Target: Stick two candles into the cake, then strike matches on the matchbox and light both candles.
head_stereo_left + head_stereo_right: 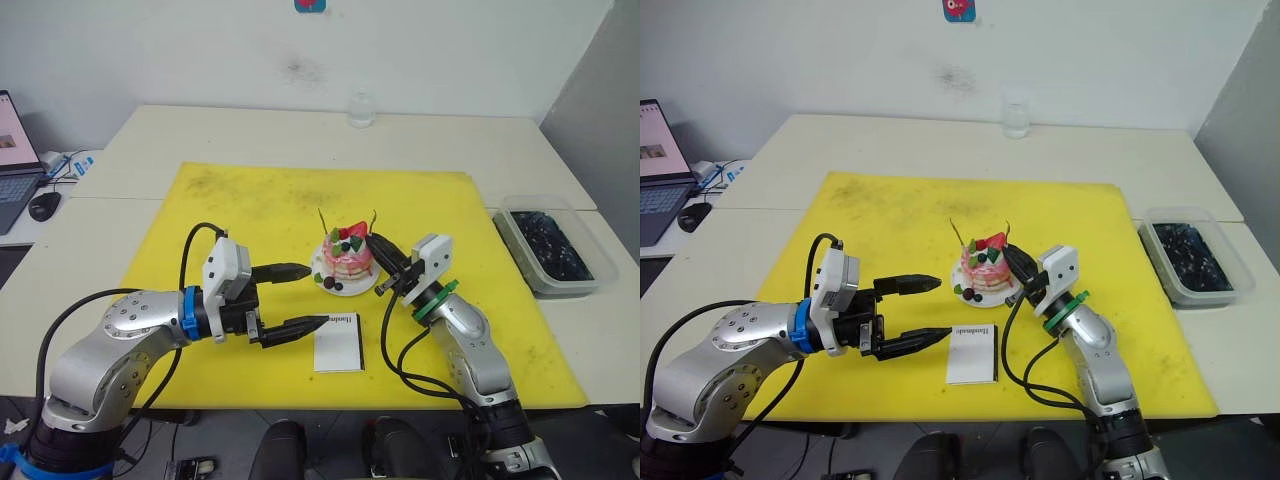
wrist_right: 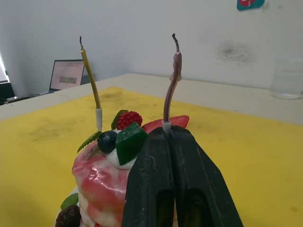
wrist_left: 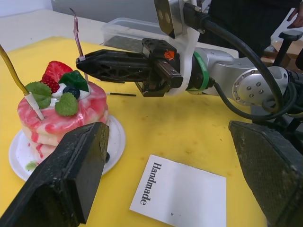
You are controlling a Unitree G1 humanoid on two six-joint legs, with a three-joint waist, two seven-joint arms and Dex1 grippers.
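Right wrist view puts my right claw (image 2: 169, 135) closed on the base of the second candle (image 2: 171, 85), which stands nearly upright, its long axis vertical and slightly bowed, wick end up. The first candle (image 2: 91, 78) is already planted in the cake (image 2: 102, 182), on the far side from this claw. From the head camera, the cake (image 1: 347, 262) sits on its white plate (image 1: 330, 287) near the middle of the yellow mat (image 1: 250, 210) on the desk (image 1: 200, 135), with the right claw (image 1: 379, 247) touching the cake's right edge.

My judgement: the candle held is at or just into the frosting, so the coming move turns on a straight downward push along its axis, then letting go without tilting it.

The left claw (image 1: 310, 297) hangs wide open and empty, just left of the cake, fingers pointing toward it. The matchbox (image 1: 338, 342) lies flat on the mat in front of the cake, nearer the left claw. Two matches lie on the mat beyond the cake in the left wrist view, under the right claw (image 3: 80, 60).
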